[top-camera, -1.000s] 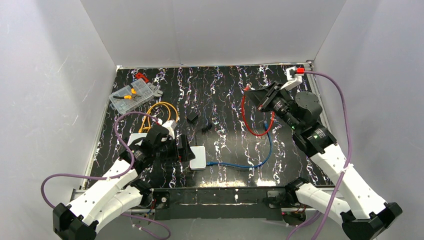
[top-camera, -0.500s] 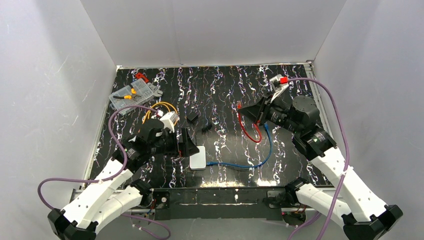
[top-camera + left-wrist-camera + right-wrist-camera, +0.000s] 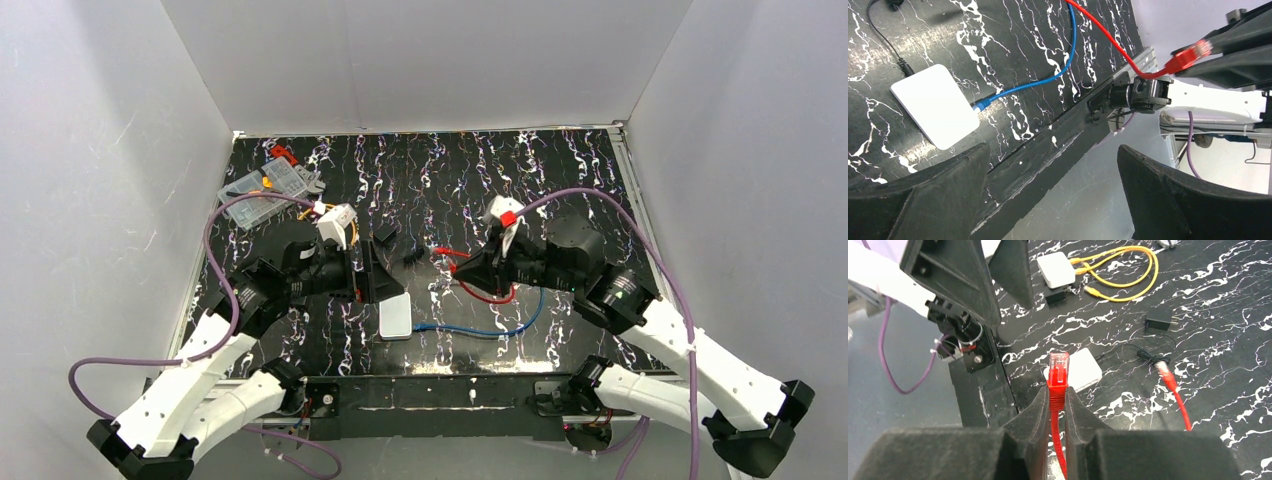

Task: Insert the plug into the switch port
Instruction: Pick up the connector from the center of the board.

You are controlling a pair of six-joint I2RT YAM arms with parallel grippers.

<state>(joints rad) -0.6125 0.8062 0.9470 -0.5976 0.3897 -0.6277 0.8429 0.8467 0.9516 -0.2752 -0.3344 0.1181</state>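
My right gripper (image 3: 1058, 390) is shut on the red plug (image 3: 1058, 365), whose clear tip sticks out past the fingertips. The plug (image 3: 1190, 52) hangs in the air over the table's middle. The switch, a pale flat box (image 3: 396, 318), lies near the front edge with a blue cable (image 3: 500, 325) plugged into its right edge. I cannot make out a free switch port. In the right wrist view the switch (image 3: 1083, 371) sits just behind the plug. My left gripper (image 3: 378, 285) hovers open above the switch's left side; the switch (image 3: 935, 105) lies beyond its empty jaws (image 3: 1052, 150).
The red cable's other end (image 3: 1164, 371) hangs loose in the air. A smaller white box (image 3: 1057, 267) with yellow cables (image 3: 1128, 275) sits further back, and a black adapter (image 3: 1159, 317) beside them. A clear parts case (image 3: 265, 190) stands back left.
My right arm has swung from the back right down towards the table's middle, carrying the red plug towards the switch. The left arm has lifted and shifted right, its gripper still open.
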